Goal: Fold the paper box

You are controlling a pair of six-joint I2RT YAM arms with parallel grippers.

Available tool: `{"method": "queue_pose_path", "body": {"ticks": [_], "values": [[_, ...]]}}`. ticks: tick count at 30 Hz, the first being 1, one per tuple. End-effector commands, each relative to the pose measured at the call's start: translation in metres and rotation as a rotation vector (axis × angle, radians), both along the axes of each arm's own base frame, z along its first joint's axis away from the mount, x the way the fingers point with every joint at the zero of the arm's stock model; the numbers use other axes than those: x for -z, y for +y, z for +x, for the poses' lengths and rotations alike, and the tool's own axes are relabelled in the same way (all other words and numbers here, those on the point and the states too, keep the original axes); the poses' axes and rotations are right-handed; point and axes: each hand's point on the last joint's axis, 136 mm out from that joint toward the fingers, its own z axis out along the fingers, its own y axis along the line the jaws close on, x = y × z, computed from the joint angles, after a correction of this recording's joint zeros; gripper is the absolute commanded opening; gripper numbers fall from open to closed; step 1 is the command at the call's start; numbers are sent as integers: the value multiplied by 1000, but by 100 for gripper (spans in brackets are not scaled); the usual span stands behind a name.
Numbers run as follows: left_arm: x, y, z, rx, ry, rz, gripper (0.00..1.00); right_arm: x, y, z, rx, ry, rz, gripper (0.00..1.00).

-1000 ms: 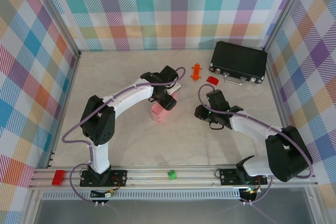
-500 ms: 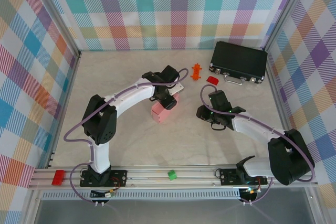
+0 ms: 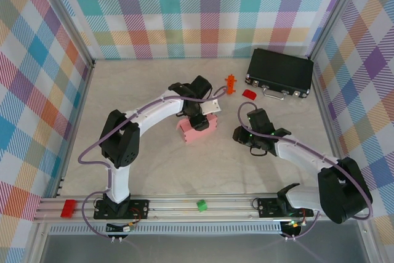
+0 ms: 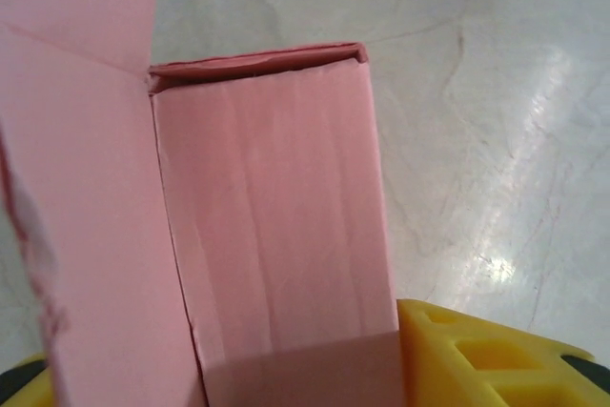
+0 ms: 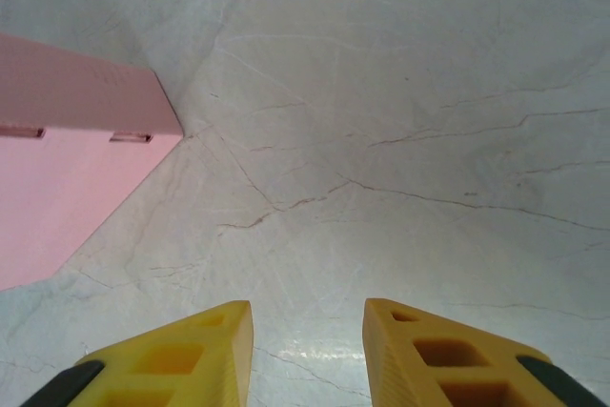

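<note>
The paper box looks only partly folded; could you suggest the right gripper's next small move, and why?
Probably ease the right gripper toward the paper box: it hangs open over bare table, apart from the box, while the left gripper holds the box with a flap standing open.

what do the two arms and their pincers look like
The left arm and right arm have white link shells, black joint housings and black bases. A thin purple cable loops loosely along each. The pincer fingers are yellow plastic wedges with hollow rectangular pockets and black at their roots.
</note>
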Motion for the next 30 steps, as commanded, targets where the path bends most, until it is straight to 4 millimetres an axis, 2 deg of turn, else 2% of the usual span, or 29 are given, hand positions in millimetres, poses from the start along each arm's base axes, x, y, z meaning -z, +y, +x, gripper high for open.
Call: {"method": "queue_pose_path", "body": {"ticks": [1, 6, 15, 20, 27, 30], "values": [[-3, -11, -14, 221, 6, -5, 52, 2, -8, -7, 22, 8, -12, 37], [0, -13, -21, 376, 28, 7, 53, 4, -12, -11, 42, 11, -9, 37], [4, -24, -13, 523, 4, -16, 54, 11, -14, -18, 66, 33, 13, 38], [3, -29, -5, 537, 13, -24, 55, 11, -16, -18, 69, 30, 4, 38], [-6, -31, -4, 545, 17, -29, 64, 12, -17, -17, 60, 32, -18, 39], [-11, -30, -4, 533, 15, -24, 73, 12, -17, -15, 58, 30, -29, 39]]}}
